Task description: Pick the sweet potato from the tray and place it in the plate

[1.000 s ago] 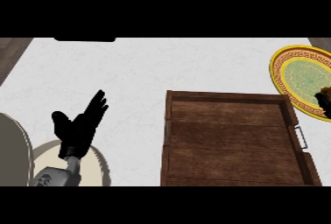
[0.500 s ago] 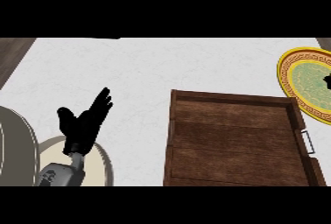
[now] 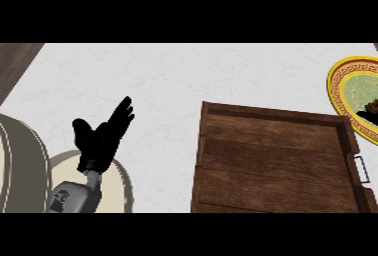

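Observation:
The brown wooden tray [image 3: 273, 165] lies right of centre, and its visible floor holds nothing. The plate [image 3: 347, 85], yellow-rimmed with a green middle, sits at the right edge and is cut off by it. A brown lump [image 3: 371, 105] that looks like the sweet potato rests over the plate's inside. Black shapes [image 3: 367, 118] just below it may be my right hand's fingers; too little shows to tell how they stand. My left hand [image 3: 100, 140] is at the left, open with fingers up, resting well apart from the tray.
A cream round disc [image 3: 118, 187] lies under my left forearm. A grey curved rim [image 3: 18, 165] runs along the lower left. The white counter [image 3: 184, 80] stretches behind the tray, with a dark edge [image 3: 15, 65] at the upper left.
The tray, plate and left hand have all slid slightly rightward in the picture. The left hand keeps its pose. The brown lump stays on the plate.

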Tool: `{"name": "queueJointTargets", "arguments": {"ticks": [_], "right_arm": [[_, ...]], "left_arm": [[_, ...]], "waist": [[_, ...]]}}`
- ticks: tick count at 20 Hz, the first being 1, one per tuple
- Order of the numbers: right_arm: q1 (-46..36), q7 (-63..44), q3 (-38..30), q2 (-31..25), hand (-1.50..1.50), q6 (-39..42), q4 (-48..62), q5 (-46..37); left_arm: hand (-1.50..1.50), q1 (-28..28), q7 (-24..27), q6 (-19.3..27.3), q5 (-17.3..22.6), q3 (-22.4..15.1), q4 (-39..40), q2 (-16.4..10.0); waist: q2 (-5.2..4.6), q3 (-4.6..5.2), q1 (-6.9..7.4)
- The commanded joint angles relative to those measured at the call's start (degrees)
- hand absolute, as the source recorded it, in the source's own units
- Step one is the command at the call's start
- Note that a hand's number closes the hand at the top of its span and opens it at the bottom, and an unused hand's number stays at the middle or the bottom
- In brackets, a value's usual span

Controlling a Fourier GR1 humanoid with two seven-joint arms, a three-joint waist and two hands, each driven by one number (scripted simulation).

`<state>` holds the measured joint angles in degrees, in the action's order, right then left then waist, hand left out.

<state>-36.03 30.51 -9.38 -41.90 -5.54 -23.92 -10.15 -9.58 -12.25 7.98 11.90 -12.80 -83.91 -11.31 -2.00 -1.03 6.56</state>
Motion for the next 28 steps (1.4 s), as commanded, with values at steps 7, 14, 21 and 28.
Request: {"name": "queueJointTargets", "arguments": {"ticks": [7, 14, 21, 28], "right_arm": [[-5.74, 10.08, -9.32, 2.66, -1.5, 8.17, 7.52, 9.22], [-5.39, 8.79, -13.13, -4.18, -1.5, 19.97, 13.15, 12.55], [0.4, 13.81, -12.34, -9.88, -1.5, 37.93, 14.58, 12.05], [6.44, 18.9, -9.5, -12.55, -1.5, 42.2, 11.55, 9.23]], "left_arm": [[0.0, 3.62, -2.53, -0.32, 1.33, 0.46, 1.62, 0.43], [0.0, 6.47, -1.31, 0.93, -0.89, -0.77, 1.44, 1.36], [0.0, 6.49, -1.51, -0.64, 0.46, 1.39, 0.14, -0.03], [0.0, 6.55, -1.74, -0.08, 0.7, 2.82, 0.46, 0.32]], "waist": [[-0.23, 0.37, -1.1], [-0.11, 0.42, -1.98], [0.24, 0.34, -3.49], [0.49, 0.32, -4.62]]}}
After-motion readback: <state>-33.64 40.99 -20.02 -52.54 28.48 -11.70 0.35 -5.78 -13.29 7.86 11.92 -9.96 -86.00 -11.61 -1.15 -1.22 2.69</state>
